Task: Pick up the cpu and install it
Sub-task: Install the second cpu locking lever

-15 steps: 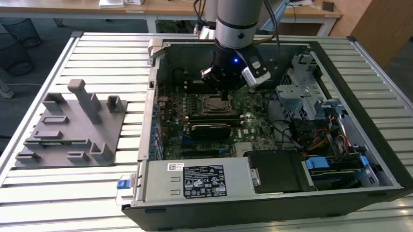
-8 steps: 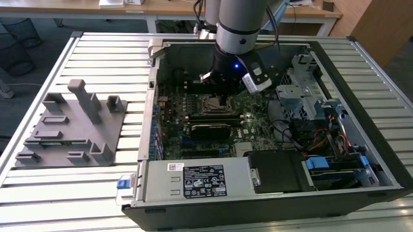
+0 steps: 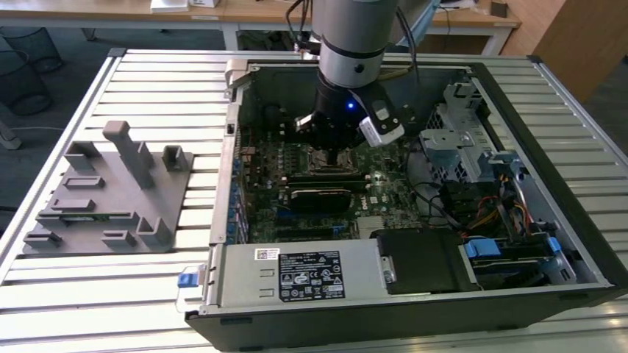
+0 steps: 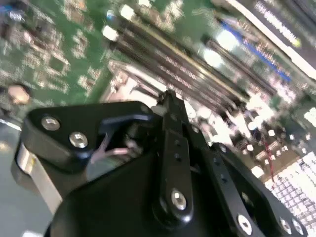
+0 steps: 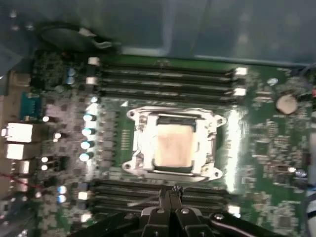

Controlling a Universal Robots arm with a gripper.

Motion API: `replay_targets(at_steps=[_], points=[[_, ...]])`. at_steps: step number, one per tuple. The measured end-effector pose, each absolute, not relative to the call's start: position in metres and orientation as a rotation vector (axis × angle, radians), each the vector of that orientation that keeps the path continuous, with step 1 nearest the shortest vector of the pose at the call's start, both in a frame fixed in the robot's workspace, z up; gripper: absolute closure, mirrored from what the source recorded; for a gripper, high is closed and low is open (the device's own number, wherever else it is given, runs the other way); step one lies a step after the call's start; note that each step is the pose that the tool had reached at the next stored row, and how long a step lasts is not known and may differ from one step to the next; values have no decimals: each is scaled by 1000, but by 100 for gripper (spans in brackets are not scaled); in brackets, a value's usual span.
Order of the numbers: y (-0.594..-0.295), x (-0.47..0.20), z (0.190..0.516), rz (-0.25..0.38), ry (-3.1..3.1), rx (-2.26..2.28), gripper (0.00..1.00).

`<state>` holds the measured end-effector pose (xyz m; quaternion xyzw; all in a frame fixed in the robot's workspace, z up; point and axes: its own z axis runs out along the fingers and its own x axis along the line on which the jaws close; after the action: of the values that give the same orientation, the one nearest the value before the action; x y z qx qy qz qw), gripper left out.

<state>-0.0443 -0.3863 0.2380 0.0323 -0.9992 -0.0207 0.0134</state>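
Cpu [image 5: 172,145] inside socket frame [image 5: 139,143], tool [image 5: 170,191] just beside.

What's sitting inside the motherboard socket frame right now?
The cpu lies flat inside the socket frame, pale top showing. The contacts underneath are covered. The end effector sits beside the frame.

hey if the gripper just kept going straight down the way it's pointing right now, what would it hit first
Most likely the motherboard, at the memory slots beside the CPU socket. The gripper points down into the open computer case, and its tip seems just off the socket, though depth is unclear.
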Motion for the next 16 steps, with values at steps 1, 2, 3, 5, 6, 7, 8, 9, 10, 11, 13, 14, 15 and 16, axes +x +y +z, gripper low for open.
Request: replay_targets(at_steps=[1, 2, 3, 5, 6, 7, 8, 9, 10, 11, 13, 14, 15, 16], points=[[-387, -48, 237, -64, -3113, 101, 89], [-388, -51, 236, -65, -3113, 101, 89], [-388, -53, 235, -65, -3113, 101, 89], [-389, -56, 232, -66, -3113, 101, 89], [-389, -58, 231, -66, -3113, 101, 89], [-389, -59, 230, -67, -3113, 101, 89], [-389, -61, 228, -67, -3112, 101, 89], [-389, -62, 227, -70, -3112, 101, 89], [-389, -63, 226, -74, -3112, 101, 89], [-389, -64, 225, -81, -3112, 101, 89], [-389, -64, 223, -91, -3113, 101, 89], [-389, -64, 223, -91, -3113, 101, 89], [-389, -64, 223, -91, -3112, 101, 89], [-389, -64, 223, -91, -3112, 101, 89]])
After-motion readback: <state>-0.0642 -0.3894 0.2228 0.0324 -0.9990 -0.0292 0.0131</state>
